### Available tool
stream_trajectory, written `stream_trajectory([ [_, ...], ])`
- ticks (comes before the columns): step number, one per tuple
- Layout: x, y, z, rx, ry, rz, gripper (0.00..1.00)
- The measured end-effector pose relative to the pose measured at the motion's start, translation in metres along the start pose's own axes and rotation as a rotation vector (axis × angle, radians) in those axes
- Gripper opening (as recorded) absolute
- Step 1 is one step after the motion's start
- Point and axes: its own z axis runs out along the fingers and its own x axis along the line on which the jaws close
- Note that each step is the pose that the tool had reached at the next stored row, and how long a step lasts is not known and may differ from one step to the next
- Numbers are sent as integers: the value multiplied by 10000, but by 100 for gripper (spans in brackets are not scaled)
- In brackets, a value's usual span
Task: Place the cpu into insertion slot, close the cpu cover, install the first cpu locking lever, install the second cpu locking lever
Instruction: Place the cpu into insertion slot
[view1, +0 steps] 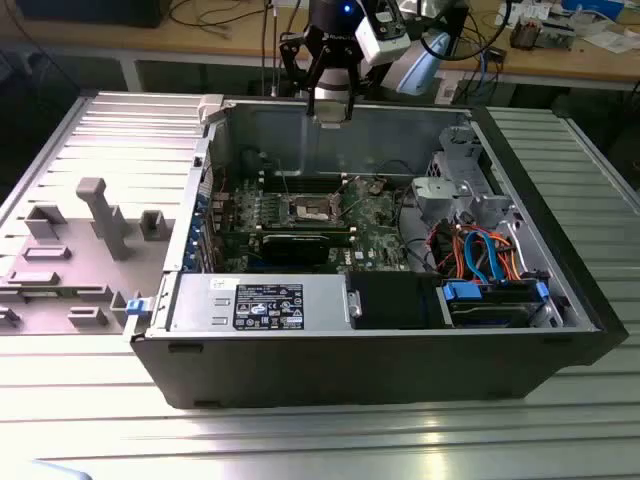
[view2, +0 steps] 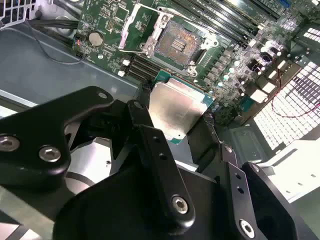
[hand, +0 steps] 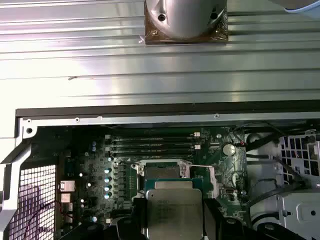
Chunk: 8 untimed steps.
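Clamping the cpu (view2: 175, 107) by opposite edges, claw (view1: 330, 110) sat upper centre in the exterior view. Insertion slot (view1: 317, 208) lay below it, mid-frame.

Gripper (view2: 172, 114): matte black, silver screw heads. Cpu (hand: 174, 212) betw. its fingers: silvery-grey top, green edge. Insertion slot (view2: 178, 42) just past the fingertips: silver rim, dark centre w/ coppery dot grid. Circuit board (view2: 107, 20) around slot: green. Perforated panel (view2: 295, 107) off to gripper's side: pale, fine hole grid. Cables (view1: 478, 255), well away from gripper: orange & blue.
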Motion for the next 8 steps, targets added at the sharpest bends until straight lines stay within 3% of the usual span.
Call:
stream_trajectory([
  [6, -1, -15, 0, 3, 0, -1, 55],
  [8, -1, -23, 2, 27, -18, 207, 55],
])
